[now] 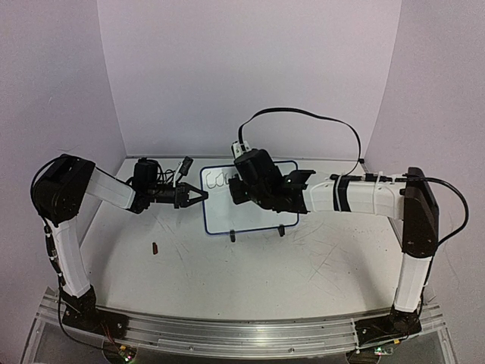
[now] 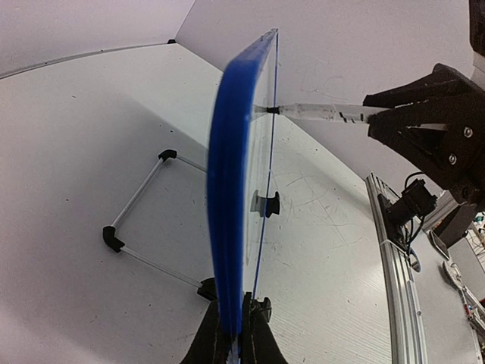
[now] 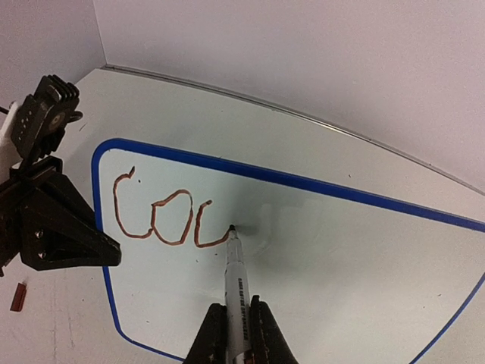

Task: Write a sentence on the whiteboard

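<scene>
The right jaws grip a marker [image 3: 236,284], its long axis running up the right wrist frame. Its tip is on the whiteboard [image 3: 341,265] just after "Cou", the sentence [image 3: 163,220] begun at upper left. The left jaws pinch the board's left edge, probably bracing it against the pen's push. It stands on the table [image 1: 326,262], centre of the top view, long axis left-right, facing the arms.

The sentence [image 3: 155,220] on the whiteboard [image 3: 341,258] reads only "Cou", in reddish-brown strokes.

The whiteboard [image 3: 341,273] is white with a blue frame [image 3: 227,167], its letters [image 3: 116,205] reddish-brown
</scene>
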